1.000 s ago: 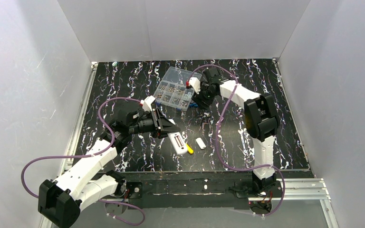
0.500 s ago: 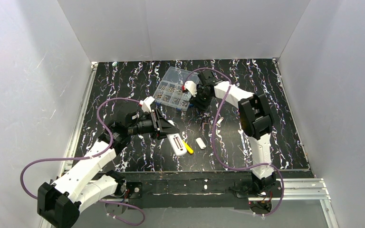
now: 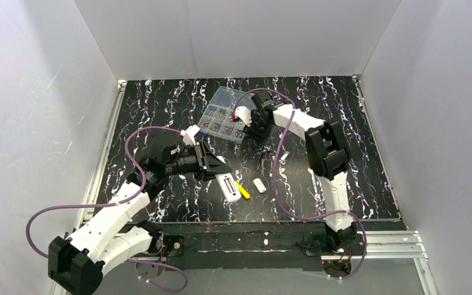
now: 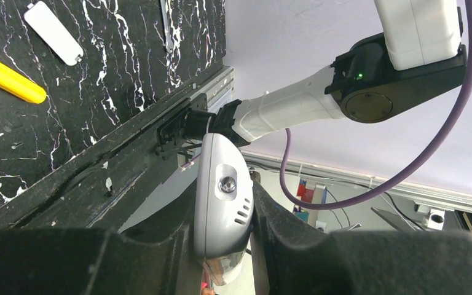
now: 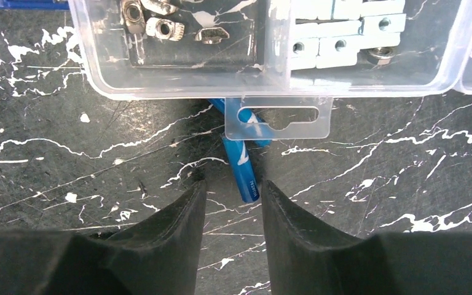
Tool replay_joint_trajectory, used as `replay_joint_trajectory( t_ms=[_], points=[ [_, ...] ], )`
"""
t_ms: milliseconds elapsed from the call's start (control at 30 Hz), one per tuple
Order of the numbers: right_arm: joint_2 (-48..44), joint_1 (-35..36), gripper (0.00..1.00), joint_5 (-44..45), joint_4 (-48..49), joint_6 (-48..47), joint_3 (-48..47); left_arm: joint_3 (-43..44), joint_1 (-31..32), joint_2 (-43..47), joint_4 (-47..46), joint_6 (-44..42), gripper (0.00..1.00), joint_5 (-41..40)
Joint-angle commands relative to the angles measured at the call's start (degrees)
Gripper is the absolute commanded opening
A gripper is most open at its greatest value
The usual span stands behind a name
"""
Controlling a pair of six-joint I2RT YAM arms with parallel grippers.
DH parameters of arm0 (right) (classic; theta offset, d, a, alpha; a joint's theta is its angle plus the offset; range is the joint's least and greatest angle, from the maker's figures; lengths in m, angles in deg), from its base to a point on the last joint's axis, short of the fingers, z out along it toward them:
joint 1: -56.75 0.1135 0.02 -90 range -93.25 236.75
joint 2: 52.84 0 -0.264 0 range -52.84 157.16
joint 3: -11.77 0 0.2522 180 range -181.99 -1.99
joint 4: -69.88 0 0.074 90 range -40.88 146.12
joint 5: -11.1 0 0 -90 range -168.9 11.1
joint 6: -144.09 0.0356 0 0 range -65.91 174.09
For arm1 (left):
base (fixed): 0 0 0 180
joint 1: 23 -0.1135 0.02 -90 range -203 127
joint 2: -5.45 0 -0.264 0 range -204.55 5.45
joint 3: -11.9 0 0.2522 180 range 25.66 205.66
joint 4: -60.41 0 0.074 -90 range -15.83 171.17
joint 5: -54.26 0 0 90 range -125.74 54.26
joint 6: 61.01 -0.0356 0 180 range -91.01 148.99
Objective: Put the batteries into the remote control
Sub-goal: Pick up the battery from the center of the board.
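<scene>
Right wrist camera gives you the clearest look at the batteries [image 5: 241, 169]: two blue cells lie on the black marbled bench [image 5: 67, 160], right against the front wall of the clear compartment box [image 5: 178, 92]. One cell runs roughly toward the lens, with its far end tucked under the box's hang tab [image 5: 283, 130]. The other lies slantwise beneath that tab and meets the first there. Your right end effector [image 5: 232, 189] is open and low over the bench. Its dark fingers [image 5: 172, 233] stand on either side of the nearer cell's near end, with a clear gap on the left and only a sliver on the right. You cannot tell whether the right finger touches the cell.

Top external camera shows you the other arm. Your left end effector [image 3: 216, 166] is closed on one end of the remote control [image 3: 230, 186], and the slim white bar slants away from it toward the near edge of the bench. Whether the remote's free end rests on the bench is not clear. The yellow-handled screwdriver [image 3: 243, 190] lies just beside the remote on its right, and the small white cover [image 3: 259, 185] lies a little further right, apart from both.

Left wrist camera confirms the grip for you: the remote's rounded end sits clamped between the two fingers.
</scene>
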Motion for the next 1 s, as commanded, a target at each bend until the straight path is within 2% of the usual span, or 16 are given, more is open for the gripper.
replay_joint_trajectory(
  t_ms=[0,367,633,967],
  points=[
    [1.94,0.24,0.43,1.03,-1.90,-2.21,-1.31,2.84,-0.03,1.35,-0.57,-0.67,0.00,2.74],
    [1.42,0.20,0.26,1.77,-1.49,-3.17,0.44,3.02,-0.16,1.35,-0.46,-0.71,0.00,2.84],
    [0.06,0.19,0.10,0.78,-0.60,-2.34,1.53,3.11,-0.24,1.40,-0.46,-0.68,0.00,2.84],
    [-5.17,0.02,0.02,-4.18,-1.19,0.70,2.05,3.03,-0.29,1.53,-0.81,-0.64,0.00,2.74]
  ],
)
